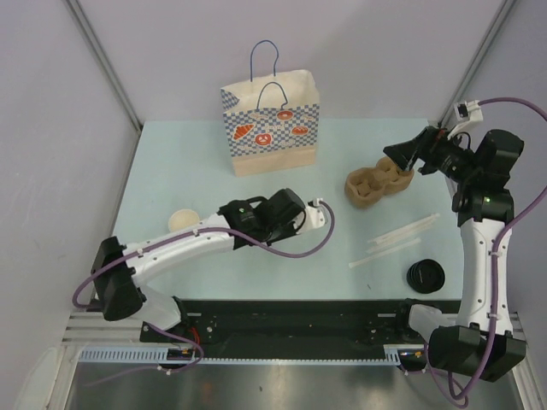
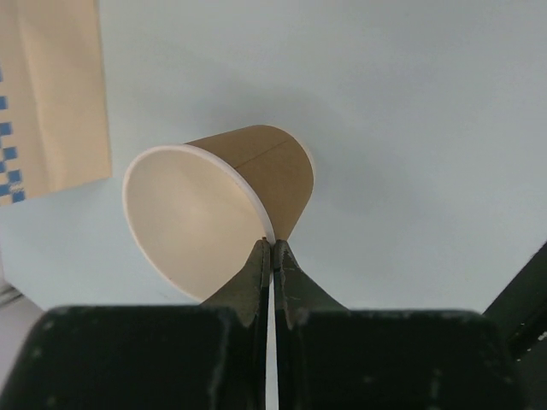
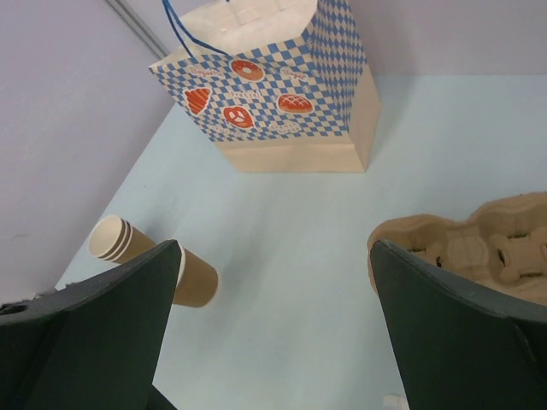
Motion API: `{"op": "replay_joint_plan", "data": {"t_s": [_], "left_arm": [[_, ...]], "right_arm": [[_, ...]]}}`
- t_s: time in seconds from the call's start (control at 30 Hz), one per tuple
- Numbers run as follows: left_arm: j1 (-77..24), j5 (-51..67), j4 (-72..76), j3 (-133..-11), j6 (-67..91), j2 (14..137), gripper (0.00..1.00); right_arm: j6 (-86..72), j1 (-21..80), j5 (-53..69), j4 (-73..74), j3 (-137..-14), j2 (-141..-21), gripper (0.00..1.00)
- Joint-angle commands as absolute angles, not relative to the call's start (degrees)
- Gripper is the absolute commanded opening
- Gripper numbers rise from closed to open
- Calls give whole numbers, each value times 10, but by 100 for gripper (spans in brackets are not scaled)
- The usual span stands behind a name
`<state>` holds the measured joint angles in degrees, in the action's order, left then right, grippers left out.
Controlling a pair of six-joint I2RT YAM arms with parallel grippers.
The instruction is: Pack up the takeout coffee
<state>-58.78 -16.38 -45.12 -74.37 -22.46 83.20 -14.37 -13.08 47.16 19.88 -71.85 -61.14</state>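
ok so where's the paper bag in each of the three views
top external: the paper bag stands top centre, at the table's far edge.
left wrist: only a strip of the bag, upper left corner.
right wrist: the bag fills the top centre, printed side showing.
shared landmark: the pulp cup carrier, right of the bag in top and right wrist views only.

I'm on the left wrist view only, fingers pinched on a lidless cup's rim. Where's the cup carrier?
Observer: The pulp carrier sits right of the paper bag.
Operator: And the other arm?
Observer: The right gripper is open, at the carrier's right end.
Operator: Any lids out there?
Observer: A black lid lies at the table's near right, with long white sticks just beyond it.
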Motion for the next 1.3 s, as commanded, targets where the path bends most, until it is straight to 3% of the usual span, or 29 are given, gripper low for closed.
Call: {"op": "replay_joint_plan", "data": {"t_s": [0.0,0.43,0.53,0.57,0.63,0.73,0.97,1.27], "left_arm": [[-631,-163,-384,-707,-186,859,0],[-666,-178,-338,-636,-153,889,2],[-667,-171,-339,-642,-152,889,16],[-668,-169,-347,-644,-149,889,28],[-667,-157,-357,-656,-149,883,41],[-668,-145,-394,-684,-148,870,55],[-634,-69,-495,-794,-150,807,74],[-309,107,-585,-845,-164,721,85]], "right_arm": [[-161,-148,499,192,-705,-610,100],[-177,-149,510,170,-687,-626,100],[-175,-149,508,171,-686,-625,100],[-176,-149,508,172,-686,-624,100],[-176,-149,509,170,-686,-624,100],[-178,-152,512,167,-684,-624,100],[-175,-152,517,167,-682,-624,100],[-169,-149,522,168,-682,-636,100]]}}
